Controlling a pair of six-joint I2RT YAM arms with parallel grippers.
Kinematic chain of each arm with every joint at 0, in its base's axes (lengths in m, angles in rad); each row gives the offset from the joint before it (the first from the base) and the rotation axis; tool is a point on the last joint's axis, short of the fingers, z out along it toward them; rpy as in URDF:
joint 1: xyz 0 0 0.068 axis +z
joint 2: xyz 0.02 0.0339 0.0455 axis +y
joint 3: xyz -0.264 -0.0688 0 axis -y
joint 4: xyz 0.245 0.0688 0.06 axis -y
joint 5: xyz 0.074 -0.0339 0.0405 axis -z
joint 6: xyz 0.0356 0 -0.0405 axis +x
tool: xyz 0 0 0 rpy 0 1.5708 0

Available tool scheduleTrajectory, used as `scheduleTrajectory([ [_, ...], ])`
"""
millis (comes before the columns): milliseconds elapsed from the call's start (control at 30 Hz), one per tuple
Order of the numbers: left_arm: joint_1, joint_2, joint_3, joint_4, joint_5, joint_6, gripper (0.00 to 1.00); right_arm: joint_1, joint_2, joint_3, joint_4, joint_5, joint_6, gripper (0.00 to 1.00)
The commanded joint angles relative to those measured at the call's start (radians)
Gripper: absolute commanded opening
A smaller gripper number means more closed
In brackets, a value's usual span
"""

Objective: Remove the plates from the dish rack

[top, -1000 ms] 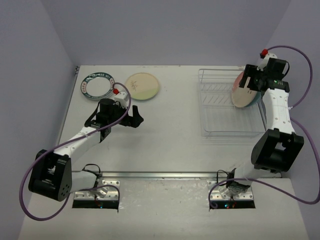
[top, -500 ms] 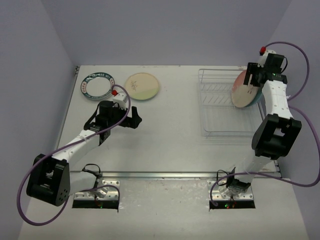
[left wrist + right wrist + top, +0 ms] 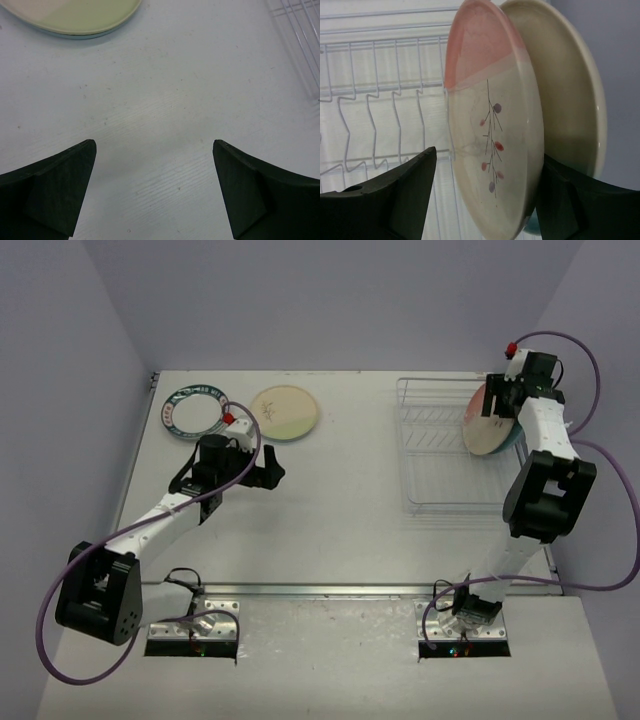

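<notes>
The dish rack (image 3: pixel 455 465) stands at the right. In it a pinkish plate (image 3: pixel 484 426) stands on edge, with a cream plate (image 3: pixel 572 95) close behind it. My right gripper (image 3: pixel 497 400) is open, one finger on each side of the pinkish plate (image 3: pixel 492 130): the right finger sits between the two plates and the left finger stands apart from its face. My left gripper (image 3: pixel 268 472) is open and empty over bare table. A green-rimmed plate (image 3: pixel 194 411) and a cream plate (image 3: pixel 285 411) lie flat at the far left.
The rack's wire dividers (image 3: pixel 375 110) fill its left part. A bit of light blue (image 3: pixel 541 227) shows under the pinkish plate. The cream table plate's edge (image 3: pixel 75 17) and the rack's corner (image 3: pixel 300 35) show in the left wrist view. Walls close the back and sides.
My right gripper has come down over the standing plates. My left gripper has edged slightly toward the back.
</notes>
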Motion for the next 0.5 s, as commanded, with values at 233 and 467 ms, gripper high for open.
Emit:
scheduleTrajectory([
  [233,-0.009,0.056,0.124,0.02,0.04,-0.034,0.99,-0.007,-0.025,0.024,0.088,-0.173,0.02,0.22],
  [467,-0.009,0.101,0.168,0.022,0.057,-0.065,0.99,-0.006,-0.072,0.033,0.118,-0.138,-0.014,0.01],
])
